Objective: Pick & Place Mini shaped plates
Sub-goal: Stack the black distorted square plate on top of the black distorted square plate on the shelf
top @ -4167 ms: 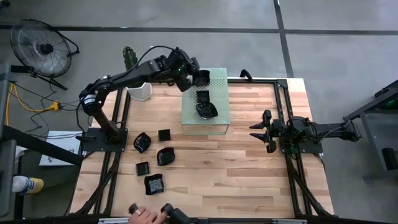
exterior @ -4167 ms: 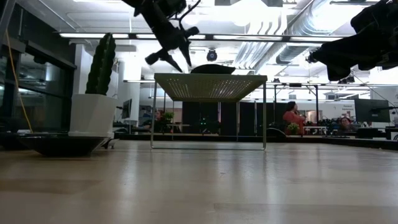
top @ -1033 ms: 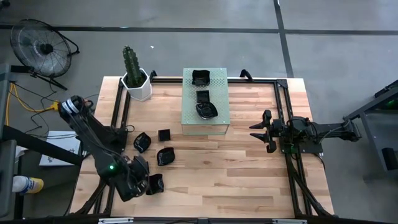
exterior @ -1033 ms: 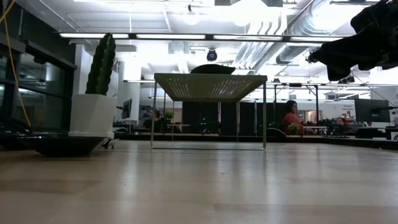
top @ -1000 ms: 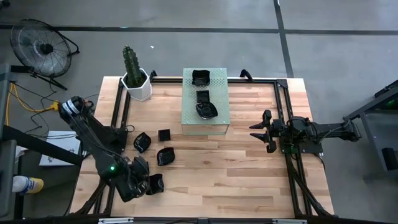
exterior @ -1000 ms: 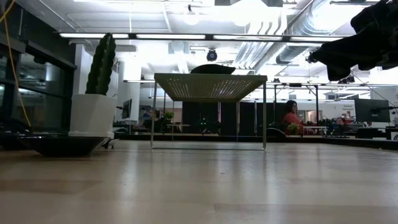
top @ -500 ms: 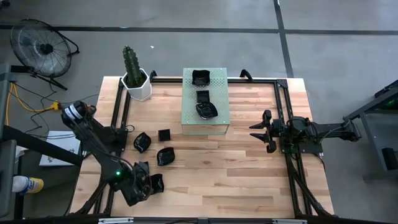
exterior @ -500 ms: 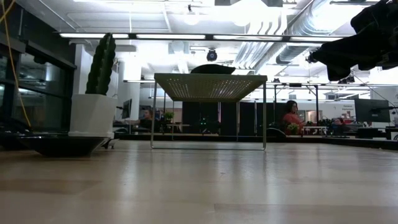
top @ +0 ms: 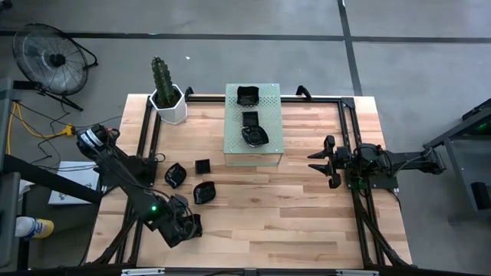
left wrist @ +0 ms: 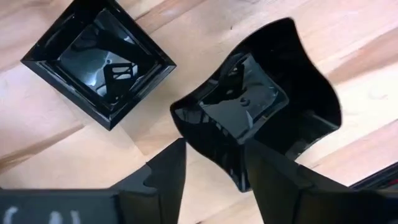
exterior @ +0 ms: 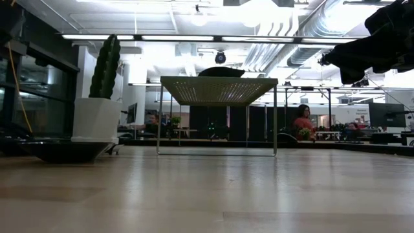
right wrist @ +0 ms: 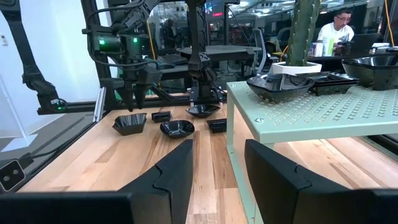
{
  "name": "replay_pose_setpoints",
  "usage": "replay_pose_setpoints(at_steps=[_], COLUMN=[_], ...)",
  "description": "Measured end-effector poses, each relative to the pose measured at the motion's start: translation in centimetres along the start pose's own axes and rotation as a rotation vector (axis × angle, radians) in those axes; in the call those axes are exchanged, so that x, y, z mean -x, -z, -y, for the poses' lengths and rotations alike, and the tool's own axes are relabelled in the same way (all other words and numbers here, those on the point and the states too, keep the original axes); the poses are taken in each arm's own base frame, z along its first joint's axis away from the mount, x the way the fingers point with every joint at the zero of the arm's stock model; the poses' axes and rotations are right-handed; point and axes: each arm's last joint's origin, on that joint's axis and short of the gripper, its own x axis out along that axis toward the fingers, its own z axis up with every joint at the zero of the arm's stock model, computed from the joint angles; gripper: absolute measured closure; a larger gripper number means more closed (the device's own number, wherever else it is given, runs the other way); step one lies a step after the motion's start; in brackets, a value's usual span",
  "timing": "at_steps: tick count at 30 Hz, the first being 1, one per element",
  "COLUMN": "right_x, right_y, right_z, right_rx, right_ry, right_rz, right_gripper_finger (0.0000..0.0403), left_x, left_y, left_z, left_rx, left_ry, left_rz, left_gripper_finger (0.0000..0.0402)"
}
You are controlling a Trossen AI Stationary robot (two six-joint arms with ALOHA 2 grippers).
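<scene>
Glossy black mini plates lie on the near-left of the table: a wavy-edged one [top: 193, 225] [left wrist: 258, 109], a square one [left wrist: 99, 59], and three more [top: 175, 175] [top: 202, 165] [top: 204, 192]. Three others sit on the pale green block [top: 253, 153]. My left gripper [top: 181, 227] [left wrist: 214, 168] points down over the wavy plate, open, a finger on each side of its rim. The left wrist view shows its fingertips [right wrist: 134, 102] just above that plate [right wrist: 129, 122]. My right gripper [top: 316, 161] [right wrist: 217, 162] waits open at the table's right side.
The white hexagonal cactus pot [top: 169, 107] stands at the far-left corner. The green block stands on thin legs [exterior: 157, 116] at the far middle. Bare wood spans the table's middle and near right [top: 291, 215]. People sit in the room beyond [exterior: 303, 122].
My left gripper has moved a long way toward the table's near side, coming over the wavy-edged plate near the near edge. The plates have stayed where they were.
</scene>
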Motion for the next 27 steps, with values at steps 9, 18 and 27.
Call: replay_pose_setpoints(at_steps=[9, 18, 27], right_x=[0.0, 0.0, 0.0], right_y=[0.0, 0.0, 0.0], right_z=[0.0, 0.0, 0.0], right_rx=[0.000, 0.000, 0.000], right_ry=[0.000, 0.000, 0.000], right_rz=[0.000, 0.000, 0.000], right_gripper_finger=[0.0263, 0.0263, 0.0263], left_x=[-0.7, -2.4, -2.4], left_y=[0.0, 0.4, 0.5], left_z=[0.1, 0.4, 0.6], left_rx=[0.028, 0.047, 0.048], left_ry=[-0.026, -0.081, -0.062], left_rz=[0.006, -0.042, -0.051], left_gripper_finger=[0.0211, 0.0211, 0.0211])
